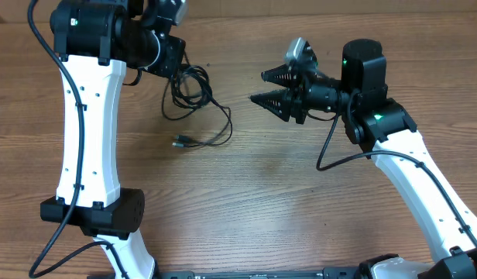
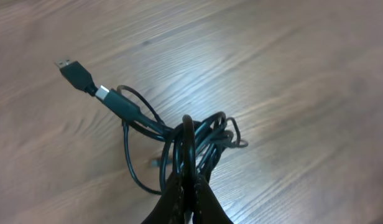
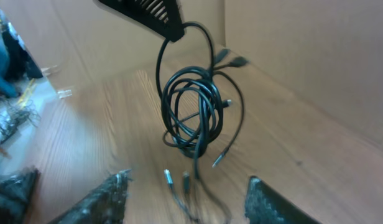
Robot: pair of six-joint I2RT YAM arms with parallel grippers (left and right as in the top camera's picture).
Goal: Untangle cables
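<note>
L end effector (image 2: 190,183) grips cables (image 3: 198,112), bundle hangs vert, ends down; R end effector (image 1: 258,87) spread, empty.

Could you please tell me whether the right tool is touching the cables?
Apart. In the overhead view, bare table separates the open right tool from the cables.

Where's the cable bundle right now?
Overhead, upper left of the table: the cables hang bunched from the left gripper, shut on them, with the open right gripper empty to their right.
</note>
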